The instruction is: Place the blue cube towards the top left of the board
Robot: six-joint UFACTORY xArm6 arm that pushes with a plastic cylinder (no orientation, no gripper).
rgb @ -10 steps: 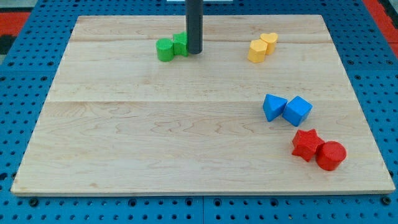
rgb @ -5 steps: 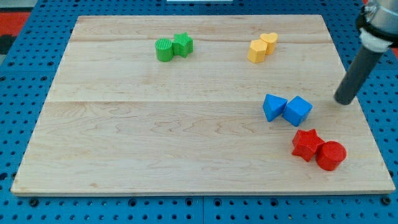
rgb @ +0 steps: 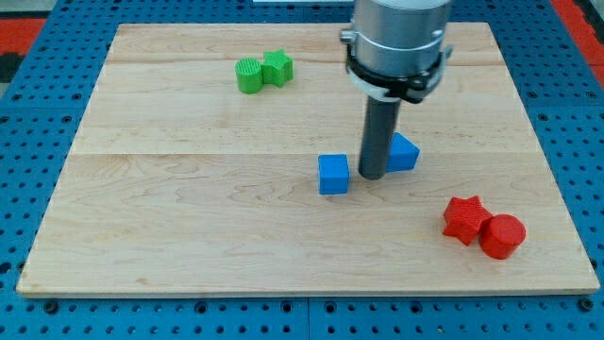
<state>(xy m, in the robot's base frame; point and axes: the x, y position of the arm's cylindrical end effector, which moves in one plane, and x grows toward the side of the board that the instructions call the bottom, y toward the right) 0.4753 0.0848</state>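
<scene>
My tip (rgb: 372, 177) is seen resting on the wooden board (rgb: 189, 227) near its middle, at the end of a straight dark matte rod under a wide grey metal collar; no jaws are carried, so nothing is pinched or held. The blue cube (rgb: 333, 175) is placed just to the view's left of the tip, close beside it, contact not clear. A second blue block (rgb: 404, 152), partly hidden by the rod, is seen just to the tip's right, shape not clear. A ribbed green cylinder (rgb: 248, 75) and a green star (rgb: 277, 67) are found touching near the view's top left. A red star (rgb: 466, 218) and a red cylinder (rgb: 502, 236) are found touching at bottom right. Pale wood grain is shown in plank strips; a blue perforated table (rgb: 28, 312) surrounds the board.
</scene>
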